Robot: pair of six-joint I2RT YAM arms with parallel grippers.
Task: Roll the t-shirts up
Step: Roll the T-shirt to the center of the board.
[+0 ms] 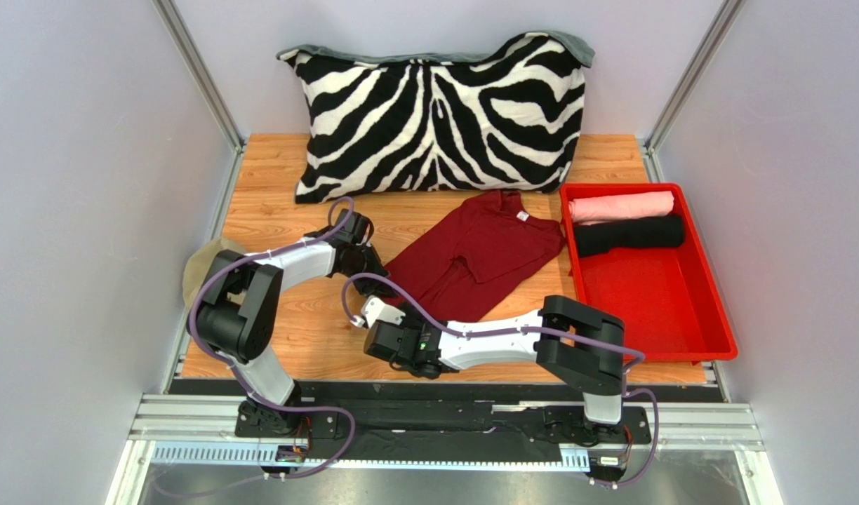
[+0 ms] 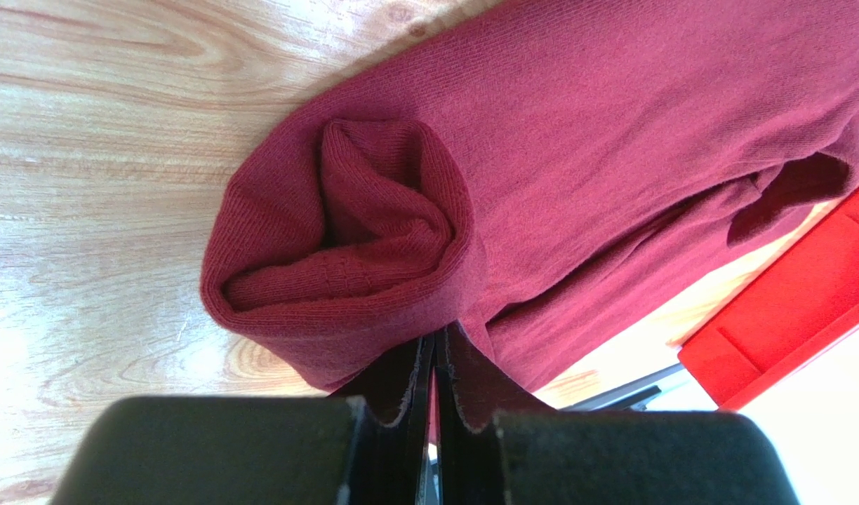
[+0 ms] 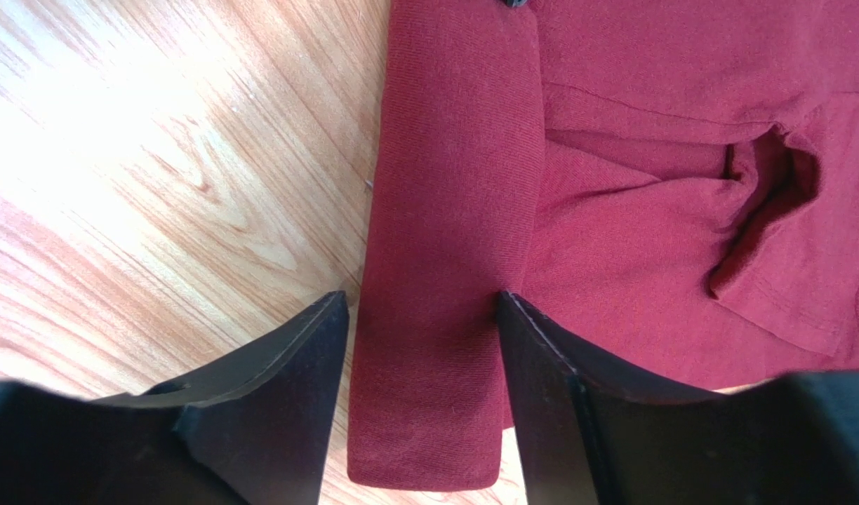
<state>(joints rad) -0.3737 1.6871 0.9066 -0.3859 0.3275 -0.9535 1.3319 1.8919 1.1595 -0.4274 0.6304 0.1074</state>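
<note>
While left pincer (image 2: 436, 342) clamps maroon t-shirt (image 2: 613, 158) beside its rolled end, right pincer (image 3: 421, 303) spread wide, astride its folded strip.

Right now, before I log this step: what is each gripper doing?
Left gripper: shut on the maroon shirt.
Right gripper: open, fingers either side of a folded strip of the shirt.

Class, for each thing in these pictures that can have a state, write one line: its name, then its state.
red tray: holds two rolls at its far end
pink t-shirt: rolled, in red tray
black t-shirt: rolled, in red tray
maroon t-shirt: one end rolled, rest flat
left claw: shut on maroon t-shirt
right claw: open, astride maroon t-shirt's folded strip
</note>
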